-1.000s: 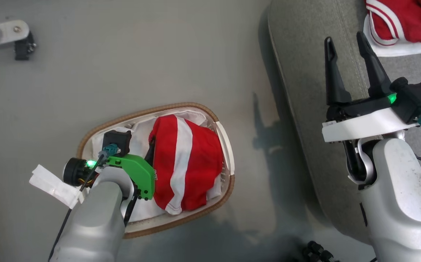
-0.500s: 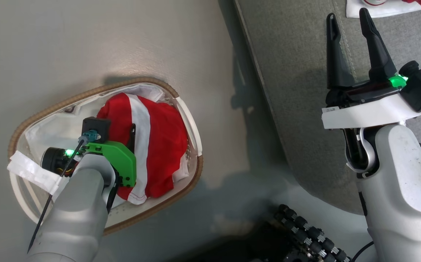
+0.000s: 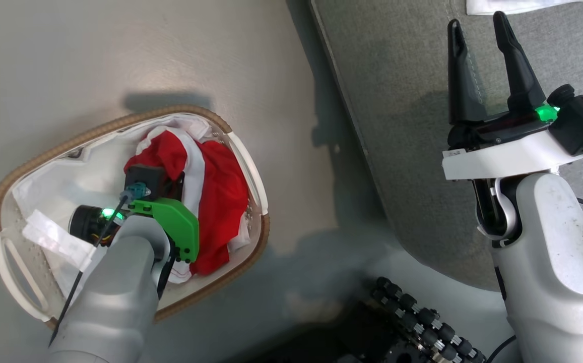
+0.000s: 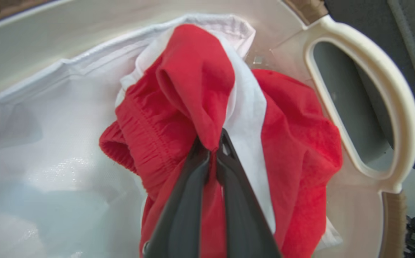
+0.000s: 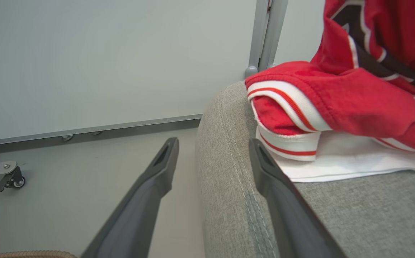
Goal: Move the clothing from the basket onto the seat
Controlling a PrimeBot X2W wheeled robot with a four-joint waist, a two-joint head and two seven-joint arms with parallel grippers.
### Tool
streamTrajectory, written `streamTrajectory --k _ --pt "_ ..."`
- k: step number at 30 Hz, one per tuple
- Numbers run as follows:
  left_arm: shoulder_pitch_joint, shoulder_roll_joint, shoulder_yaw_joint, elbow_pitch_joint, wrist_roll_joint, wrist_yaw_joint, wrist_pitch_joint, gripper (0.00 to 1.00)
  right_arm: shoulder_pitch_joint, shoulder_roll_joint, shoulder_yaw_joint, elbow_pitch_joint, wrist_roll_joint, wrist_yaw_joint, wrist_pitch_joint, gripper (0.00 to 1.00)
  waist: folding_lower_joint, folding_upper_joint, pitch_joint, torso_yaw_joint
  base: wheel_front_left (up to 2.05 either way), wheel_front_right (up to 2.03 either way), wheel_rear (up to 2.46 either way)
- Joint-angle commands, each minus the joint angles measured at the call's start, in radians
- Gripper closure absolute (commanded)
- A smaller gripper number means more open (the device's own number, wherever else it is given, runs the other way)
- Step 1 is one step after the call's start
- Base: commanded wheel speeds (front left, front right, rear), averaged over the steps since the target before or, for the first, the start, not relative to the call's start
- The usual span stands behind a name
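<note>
Red shorts (image 4: 293, 150) with white stripe: bunched inside basket (image 3: 94, 128), on white liner (image 4: 49, 143). Second red garment (image 5: 354, 100): on sofa (image 3: 397, 126) near rounded edge, atop white sheet (image 5: 354, 161); black white-edged lettering, unreadable. Left gripper (image 4: 212, 143) fingers pressed together, pinching raised fold of shorts. Right gripper (image 3: 475, 20) fingers spread wide, empty, above sofa edge. Strip of grey floor (image 3: 291, 151) between basket and sofa.

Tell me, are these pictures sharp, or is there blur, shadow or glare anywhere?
Head view: sharp, with dark shadows on the floor between basket and sofa. Left wrist view: the dark fingers are blurred, the red shorts clearer, soft glare on the white liner. Right wrist view: fingers blurred, red jersey crisp.
</note>
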Motion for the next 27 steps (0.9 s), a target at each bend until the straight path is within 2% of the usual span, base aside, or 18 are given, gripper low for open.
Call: streamTrajectory --k 1,13,18,27 --pt "0.017 0.001 -0.009 -0.003 -0.013 -0.005 -0.008 1.00 0.013 -0.002 0.001 0.005 -0.009 -0.001 -0.001 0.00 -0.0001 -0.0001 -0.024 0.017 0.00 0.00 0.00" --pt "0.089 -0.012 -0.084 -0.077 -0.039 -0.005 -0.027 1.00 0.067 -0.003 -0.006 0.040 -0.085 -0.001 -0.001 0.00 -0.0001 -0.0001 -0.182 0.090 0.00 0.00 0.00" --pt "0.139 0.002 -0.086 -0.182 -0.030 -0.005 -0.027 1.00 0.101 -0.003 -0.016 0.064 -0.120 -0.001 -0.001 0.00 -0.0001 -0.0001 -0.279 0.135 0.00 0.00 0.00" --pt "0.235 0.040 -0.024 -0.431 0.025 -0.005 -0.026 1.00 0.190 -0.003 -0.033 0.108 -0.171 -0.001 -0.001 0.00 -0.0001 -0.0001 -0.493 0.207 0.00 0.00 0.00"
